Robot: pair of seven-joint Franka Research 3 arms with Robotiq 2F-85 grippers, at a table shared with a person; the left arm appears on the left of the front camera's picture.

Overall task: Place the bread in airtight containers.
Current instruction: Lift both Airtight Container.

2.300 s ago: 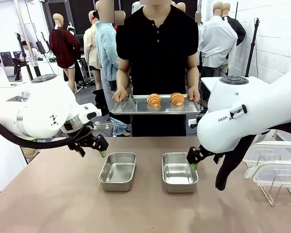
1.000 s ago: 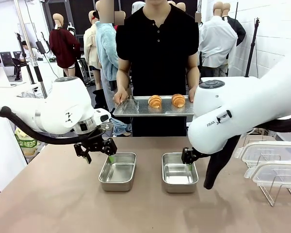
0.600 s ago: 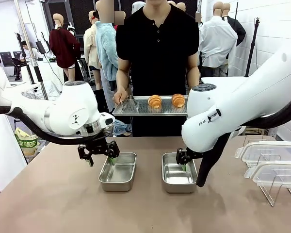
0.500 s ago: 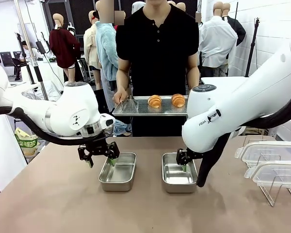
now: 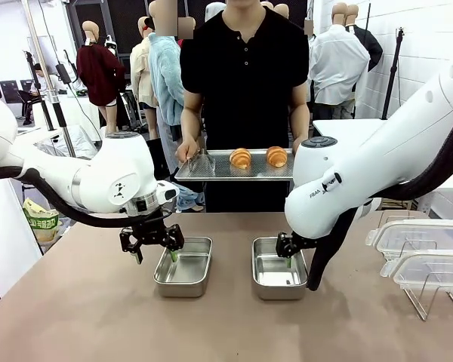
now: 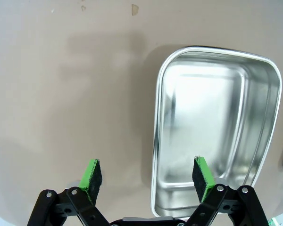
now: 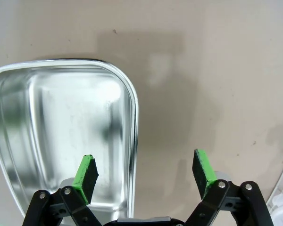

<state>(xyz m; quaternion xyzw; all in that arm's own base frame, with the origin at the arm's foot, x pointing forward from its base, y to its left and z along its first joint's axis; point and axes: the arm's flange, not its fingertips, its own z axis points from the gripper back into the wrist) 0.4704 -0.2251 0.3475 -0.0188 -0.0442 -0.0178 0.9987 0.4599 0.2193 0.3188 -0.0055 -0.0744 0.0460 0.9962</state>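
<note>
Two golden-brown pieces of bread (image 5: 240, 157) (image 5: 276, 155) lie on a flat steel tray (image 5: 211, 170) that a person holds with both hands above the table's far edge. Two empty steel containers sit side by side on the table, the left one (image 5: 183, 266) (image 6: 212, 117) and the right one (image 5: 278, 277) (image 7: 61, 127). My left gripper (image 5: 155, 253) (image 6: 146, 174) hangs open, straddling the left container's outer rim. My right gripper (image 5: 287, 255) (image 7: 144, 176) is open too, straddling a long rim of the right container. Neither holds anything.
A wire rack (image 5: 430, 290) with clear white-rimmed lids (image 5: 419, 235) stands at the table's right edge. The person (image 5: 245, 83) stands at the far side, behind the tray. Bare brown tabletop (image 5: 136, 324) lies in front of the containers.
Both arms have swung in toward the middle and come down slightly over the containers' rims. Both grippers stayed open. The tray with the bread has barely moved.
</note>
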